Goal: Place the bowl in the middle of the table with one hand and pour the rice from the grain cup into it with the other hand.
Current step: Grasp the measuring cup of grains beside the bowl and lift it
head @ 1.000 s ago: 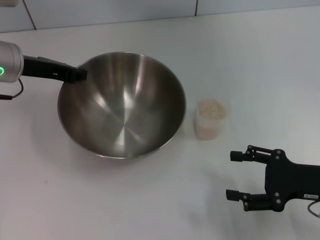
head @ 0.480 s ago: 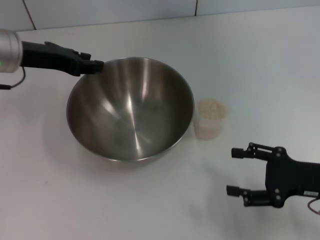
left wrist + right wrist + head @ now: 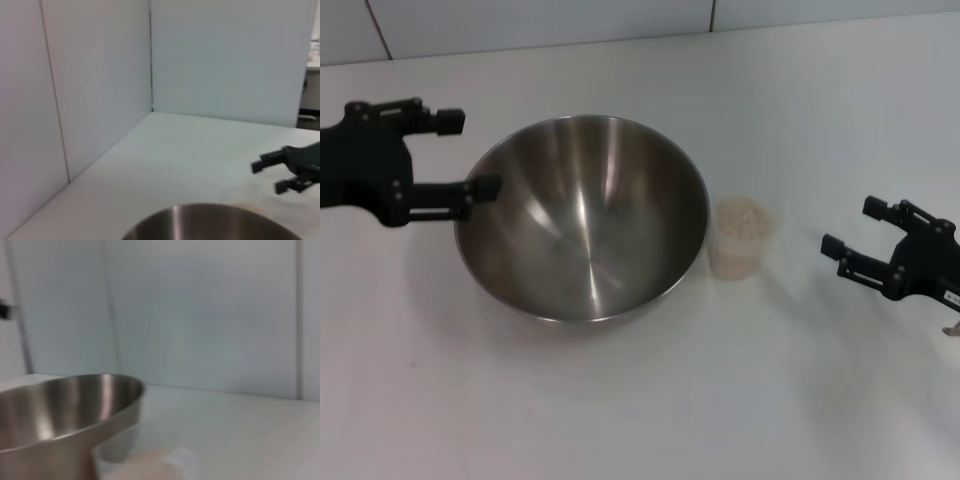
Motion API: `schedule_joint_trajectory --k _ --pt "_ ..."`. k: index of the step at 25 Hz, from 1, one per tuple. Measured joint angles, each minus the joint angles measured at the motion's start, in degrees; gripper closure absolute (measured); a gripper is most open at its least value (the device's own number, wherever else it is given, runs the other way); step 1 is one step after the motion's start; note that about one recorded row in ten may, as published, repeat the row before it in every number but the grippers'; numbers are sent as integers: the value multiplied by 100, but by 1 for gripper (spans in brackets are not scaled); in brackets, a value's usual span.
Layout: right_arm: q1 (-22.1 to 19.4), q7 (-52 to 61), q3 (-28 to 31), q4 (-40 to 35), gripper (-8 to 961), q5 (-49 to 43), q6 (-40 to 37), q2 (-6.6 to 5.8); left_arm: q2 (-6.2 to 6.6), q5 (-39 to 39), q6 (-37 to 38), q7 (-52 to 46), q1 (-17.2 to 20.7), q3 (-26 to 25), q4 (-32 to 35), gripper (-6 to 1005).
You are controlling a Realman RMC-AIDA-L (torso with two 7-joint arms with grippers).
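The steel bowl [image 3: 582, 215] stands upright on the white table [image 3: 620, 400], near its middle. My left gripper [image 3: 468, 153] is open and empty just left of the bowl's rim, with one fingertip close to the rim. The clear grain cup [image 3: 740, 245], full of rice [image 3: 742, 218], stands right of the bowl, almost touching it. My right gripper [image 3: 852, 226] is open and empty, right of the cup and a short gap away. The left wrist view shows the bowl's rim [image 3: 210, 222] and the right gripper [image 3: 269, 176] beyond. The right wrist view shows the bowl [image 3: 60, 410] and the cup [image 3: 145, 465].
White wall panels [image 3: 540, 20] stand along the table's far edge; they also show in the left wrist view [image 3: 95, 85]. Bare tabletop lies in front of the bowl and cup.
The left gripper pushed the bowl a little to the right, then let go of its rim, opened and drew back left. The right gripper moved farther up the table, level with the cup.
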Motion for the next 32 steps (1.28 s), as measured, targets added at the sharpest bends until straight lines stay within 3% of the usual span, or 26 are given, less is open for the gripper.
schedule_joint_trajectory --k 6,32 --pt "276 -147 -35 277 171 58 466 -9 -28 76 50 45 152 -77 -56 190" --pt "911 -263 -33 638 181 65 1090 -13 -61 585 73 -52 87 -27 -60 180"
